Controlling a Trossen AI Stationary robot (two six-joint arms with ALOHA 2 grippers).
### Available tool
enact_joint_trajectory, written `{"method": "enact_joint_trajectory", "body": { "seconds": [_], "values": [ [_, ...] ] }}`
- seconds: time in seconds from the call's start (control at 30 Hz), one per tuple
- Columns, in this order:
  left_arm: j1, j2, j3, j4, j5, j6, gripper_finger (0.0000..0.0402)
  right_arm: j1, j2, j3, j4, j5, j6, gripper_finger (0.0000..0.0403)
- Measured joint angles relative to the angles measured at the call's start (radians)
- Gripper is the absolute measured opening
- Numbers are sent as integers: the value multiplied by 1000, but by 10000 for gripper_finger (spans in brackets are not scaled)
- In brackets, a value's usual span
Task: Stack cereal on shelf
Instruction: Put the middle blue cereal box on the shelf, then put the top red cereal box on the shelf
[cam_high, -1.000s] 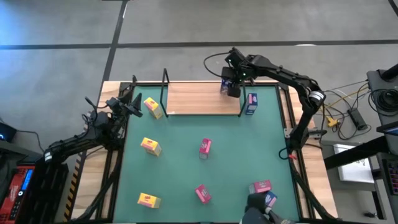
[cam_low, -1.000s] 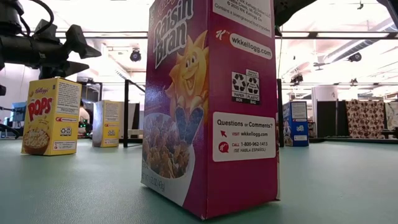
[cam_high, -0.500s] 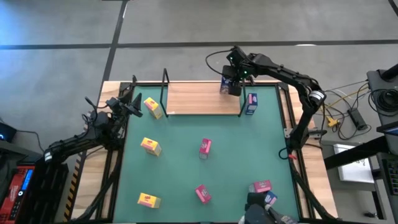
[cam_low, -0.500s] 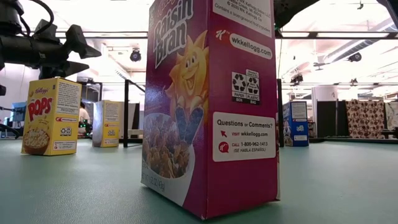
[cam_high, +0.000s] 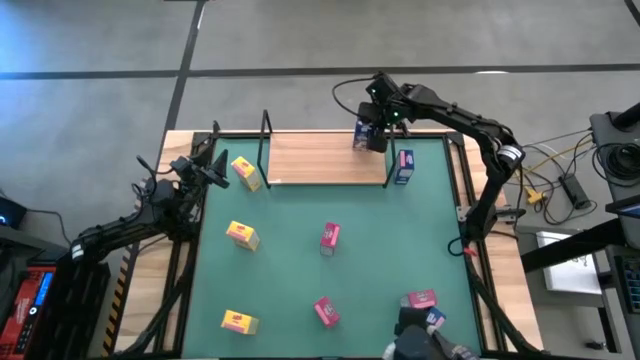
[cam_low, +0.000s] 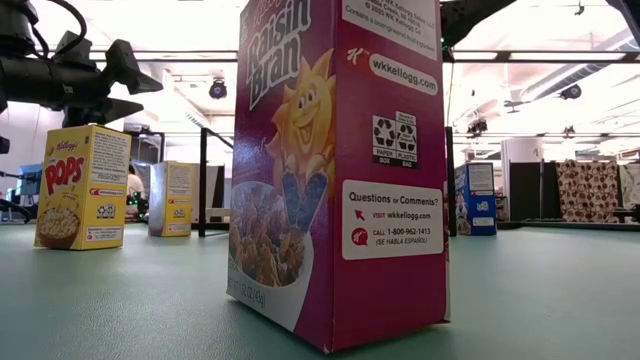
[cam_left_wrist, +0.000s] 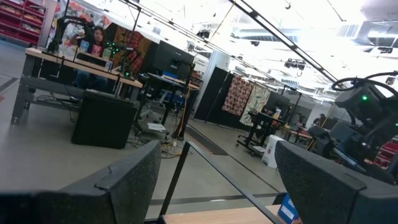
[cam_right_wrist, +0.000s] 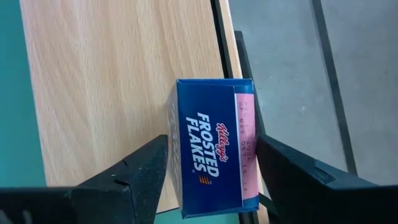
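Observation:
My right gripper (cam_high: 371, 136) is opening around a blue Frosted Flakes box (cam_right_wrist: 211, 163) over the far right corner of the wooden shelf (cam_high: 325, 160), beside its black wire upright (cam_right_wrist: 219, 37). A second blue box (cam_high: 404, 166) stands on the green table just right of the shelf. Three yellow boxes (cam_high: 245, 172) (cam_high: 241, 235) (cam_high: 238, 322), three pink boxes (cam_high: 329, 236) (cam_high: 326, 311) (cam_high: 418, 299) and a third blue box (cam_high: 433, 320) stand scattered on the table. My left gripper (cam_high: 205, 170) is open and empty at the table's left edge. My right gripper is letting go of the blue box between its two fingers, one on each of two opposite sides (cam_right_wrist: 173, 155). The fingers (cam_right_wrist: 140, 177) come from above, pointing down. The box's top end faces up at the camera. Whether its bottom rests on the shelf board, I cannot tell.
The shelf has black wire uprights at its left end (cam_high: 267, 140) and right end (cam_high: 388, 165). In the low view a pink Raisin Bran box (cam_low: 340, 170) stands close to the camera, with yellow boxes (cam_low: 85, 185) behind it. Cables and equipment lie off the table's right edge.
My right gripper has opened a little and barely moved, letting go of the blue box. The other boxes have stayed where they were.

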Motion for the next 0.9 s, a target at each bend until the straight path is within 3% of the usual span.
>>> {"method": "enact_joint_trajectory", "body": {
  "seconds": [0.6, 0.73, 0.9],
  "values": [
    [0, 0, 0, 0, 0, 0, 299, 54, -117, 0, -24, 53, -18, 240],
    [0, 0, 0, 0, 0, 0, 299, 145, -166, 0, -82, 64, 4, 240],
    [0, 0, 0, 0, 0, 0, 299, 366, -170, 0, -179, 63, 2, 235]
  ]
}}
